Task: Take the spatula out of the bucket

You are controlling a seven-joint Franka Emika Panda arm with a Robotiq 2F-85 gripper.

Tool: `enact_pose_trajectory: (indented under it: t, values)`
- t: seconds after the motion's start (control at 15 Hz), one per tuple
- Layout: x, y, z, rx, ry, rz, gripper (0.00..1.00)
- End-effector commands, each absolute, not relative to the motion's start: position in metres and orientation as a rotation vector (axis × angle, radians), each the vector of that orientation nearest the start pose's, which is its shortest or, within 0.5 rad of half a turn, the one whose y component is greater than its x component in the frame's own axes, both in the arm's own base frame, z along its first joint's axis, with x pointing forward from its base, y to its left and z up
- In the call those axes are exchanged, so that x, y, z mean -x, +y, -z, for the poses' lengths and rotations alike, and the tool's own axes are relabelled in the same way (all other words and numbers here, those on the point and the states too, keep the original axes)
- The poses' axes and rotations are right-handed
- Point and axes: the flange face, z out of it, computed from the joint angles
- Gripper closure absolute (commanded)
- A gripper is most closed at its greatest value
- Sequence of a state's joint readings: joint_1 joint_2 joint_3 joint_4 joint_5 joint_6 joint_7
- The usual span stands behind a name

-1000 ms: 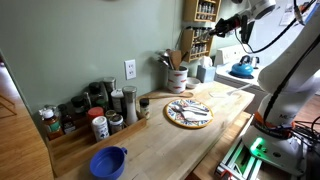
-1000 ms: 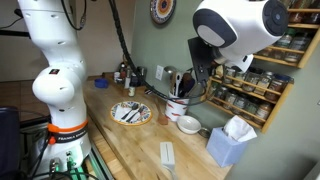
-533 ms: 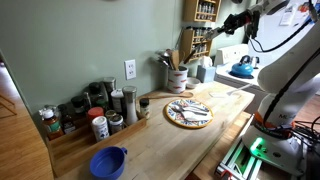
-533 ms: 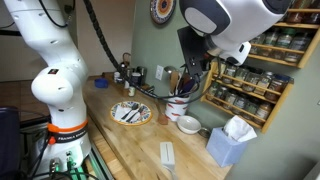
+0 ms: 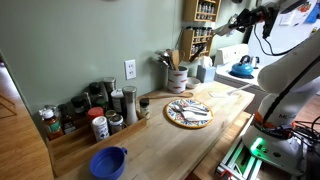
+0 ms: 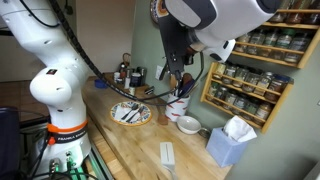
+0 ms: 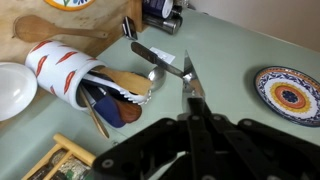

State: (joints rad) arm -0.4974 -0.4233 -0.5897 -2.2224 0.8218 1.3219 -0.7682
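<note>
The bucket (image 5: 177, 79) is a whitish pot with red markings, standing by the wall with wooden spoons and other utensils in it. It also shows in an exterior view (image 6: 178, 109) and in the wrist view (image 7: 60, 65). My gripper (image 7: 188, 80) is shut on the spatula (image 7: 155, 57), a flat grey metal blade that sticks out past the fingertips, clear of the bucket. In an exterior view my gripper (image 5: 232, 27) hangs high above and to the side of the bucket. In an exterior view (image 6: 172, 62) the arm hides most of the spatula.
A patterned plate (image 5: 188, 113) with cutlery lies on the wooden counter. A white bowl (image 6: 187, 124) sits beside the bucket. Spice jars (image 5: 95, 115) line the wall and a blue bowl (image 5: 108, 162) stands at the counter's end. A spice rack (image 6: 255, 85) and a blue tissue box (image 6: 231, 140) are close by.
My gripper has risen and moved away from the bucket, carrying the spatula with it. The bucket and its other utensils have stayed in place.
</note>
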Motion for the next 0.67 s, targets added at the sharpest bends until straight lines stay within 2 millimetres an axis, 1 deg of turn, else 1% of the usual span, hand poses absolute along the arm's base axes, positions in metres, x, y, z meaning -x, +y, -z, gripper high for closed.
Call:
enact_pose_trajectory:
  t: [0.0,0.27,0.33,0.53,0.6]
  values:
    - [-0.236,-0.291,-0.514,1.93,0.169,0.546,1.0]
    - [-0.263,-0.255,-0.46,1.876,0.144,0.444,1.0]
    - [-0.27,-0.244,-0.446,1.86,0.141,0.438,1.0]
    - [-0.291,-0.223,-0.405,1.858,0.161,0.451,1.0]
    - [-0.295,-0.217,-0.394,1.835,0.17,0.441,1.0]
